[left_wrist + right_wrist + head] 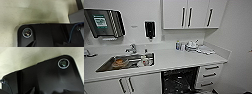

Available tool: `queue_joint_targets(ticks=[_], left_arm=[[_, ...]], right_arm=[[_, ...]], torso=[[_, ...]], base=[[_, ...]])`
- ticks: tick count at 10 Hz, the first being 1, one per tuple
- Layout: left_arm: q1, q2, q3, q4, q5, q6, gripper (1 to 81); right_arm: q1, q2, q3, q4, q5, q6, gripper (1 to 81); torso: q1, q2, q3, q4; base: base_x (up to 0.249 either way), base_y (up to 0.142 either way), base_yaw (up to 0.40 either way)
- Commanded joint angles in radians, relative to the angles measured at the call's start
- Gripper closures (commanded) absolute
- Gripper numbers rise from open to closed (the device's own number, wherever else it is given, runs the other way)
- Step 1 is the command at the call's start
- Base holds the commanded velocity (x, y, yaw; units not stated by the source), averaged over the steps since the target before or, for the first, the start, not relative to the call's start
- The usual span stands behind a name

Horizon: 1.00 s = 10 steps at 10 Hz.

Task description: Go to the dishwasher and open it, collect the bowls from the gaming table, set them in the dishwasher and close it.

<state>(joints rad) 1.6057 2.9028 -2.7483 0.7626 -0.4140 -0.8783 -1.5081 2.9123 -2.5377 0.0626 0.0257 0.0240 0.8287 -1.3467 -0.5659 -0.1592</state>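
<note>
Fingers: cannot tell, open or closed, on either arm.
Counter: long white worktop (179, 58) under white wall cabinets (191, 13) with dark handles.
Dishwasher: dark open cavity (179, 81) below the counter, racks inside, white drawers (209, 75) beside it.
Sink: steel basin (126, 62) set in the counter, items inside.
Bottles and dishes: small cluster (191, 46) on the counter, above the dishwasher.

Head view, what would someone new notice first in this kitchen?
Probably the dishwasher, a dark open cavity under the white counter, between white cabinet doors and a stack of drawers. Next, the steel sink set into the counter's left part, with things lying in it. A dark dispenser stands out on the pale wall above.
</note>
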Motion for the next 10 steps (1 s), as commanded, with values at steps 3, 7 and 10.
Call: queue_joint_targets(ticks=[3, 7, 10], left_arm=[[-0.026, -0.003, -0.01, 0.047, 0.034, 0.005, 1.0], [-0.028, 0.001, -0.011, 0.049, 0.038, 0.007, 1.0], [-0.028, 0.006, -0.011, 0.047, 0.063, 0.016, 1.0]], right_arm=[[0.028, -0.002, -0.004, -0.003, -0.058, 0.004, 1.0], [0.027, 0.007, -0.004, -0.01, -0.058, 0.004, 1.0], [0.027, 0.014, -0.004, -0.012, -0.058, 0.002, 1.0]], torso=[[-0.08, 0.124, 0.0, 0.0], [-0.169, 0.261, 0.0, 0.0], [-0.238, 0.369, 0.0, 0.0]], base=[[0.0, 0.0, 0.0], [0.0, 0.0, 0.0], [0.0, 0.0, 0.0]])
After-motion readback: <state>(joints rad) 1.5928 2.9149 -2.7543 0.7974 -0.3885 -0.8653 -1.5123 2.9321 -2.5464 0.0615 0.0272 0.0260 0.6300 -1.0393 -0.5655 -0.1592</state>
